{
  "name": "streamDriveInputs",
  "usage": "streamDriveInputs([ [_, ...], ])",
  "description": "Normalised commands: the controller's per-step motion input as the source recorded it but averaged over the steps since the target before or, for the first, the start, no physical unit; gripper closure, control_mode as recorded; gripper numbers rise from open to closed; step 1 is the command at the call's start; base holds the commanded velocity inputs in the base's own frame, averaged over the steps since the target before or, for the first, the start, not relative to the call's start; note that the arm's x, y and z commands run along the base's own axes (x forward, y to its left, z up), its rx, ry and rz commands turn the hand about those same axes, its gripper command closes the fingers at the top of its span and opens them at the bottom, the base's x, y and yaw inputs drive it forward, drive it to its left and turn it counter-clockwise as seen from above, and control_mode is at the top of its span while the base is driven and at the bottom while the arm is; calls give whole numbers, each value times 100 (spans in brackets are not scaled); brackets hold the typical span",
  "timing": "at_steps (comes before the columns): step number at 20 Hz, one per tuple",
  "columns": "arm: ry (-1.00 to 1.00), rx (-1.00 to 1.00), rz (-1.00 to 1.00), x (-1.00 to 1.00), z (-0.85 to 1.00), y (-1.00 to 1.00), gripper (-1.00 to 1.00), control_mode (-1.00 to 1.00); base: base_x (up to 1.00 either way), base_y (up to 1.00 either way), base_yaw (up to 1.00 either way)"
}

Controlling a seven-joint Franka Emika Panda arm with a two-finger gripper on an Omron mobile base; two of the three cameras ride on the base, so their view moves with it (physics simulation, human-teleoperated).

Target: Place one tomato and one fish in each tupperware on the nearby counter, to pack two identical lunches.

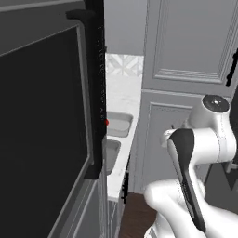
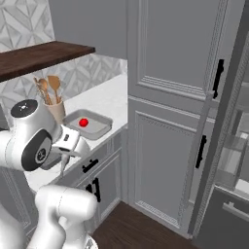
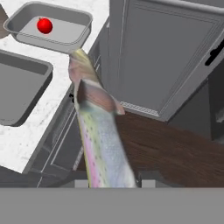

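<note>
In the hand view my gripper (image 3: 113,183) is shut on a fish (image 3: 98,127), a long pale-streaked body that points up toward the trays. It hangs off the white counter (image 3: 17,140) edge, above the cabinet fronts and floor. Two grey tupperware trays stand on the counter. The far tupperware (image 3: 81,19) holds one red tomato (image 3: 44,25). The near tupperware (image 3: 41,70) shows a bare grey bottom, cut off at the left. From the right base view the far tupperware (image 2: 99,127) and its tomato (image 2: 83,122) sit beyond my hand. The left base view shows both trays (image 1: 122,131) behind a dark panel.
A beige cup with wooden spoons (image 2: 54,108) stands beside the far tray under a dark wooden shelf (image 2: 39,57). A tall grey cabinet (image 2: 170,112) rises at the counter's end. A big dark door panel (image 1: 46,121) blocks the left. Dark wood floor (image 3: 175,144) lies below.
</note>
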Motion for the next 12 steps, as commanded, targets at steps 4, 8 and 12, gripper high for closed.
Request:
streamDriveInputs([
  [4, 0, 0, 0, 0, 0, 0, 100, 100, 99, -3, 7],
  [8, 0, 0, 0, 0, 0, 0, 100, 100, 92, -9, 0],
  [12, 0, 0, 0, 0, 0, 0, 100, 100, 100, -6, 7],
])
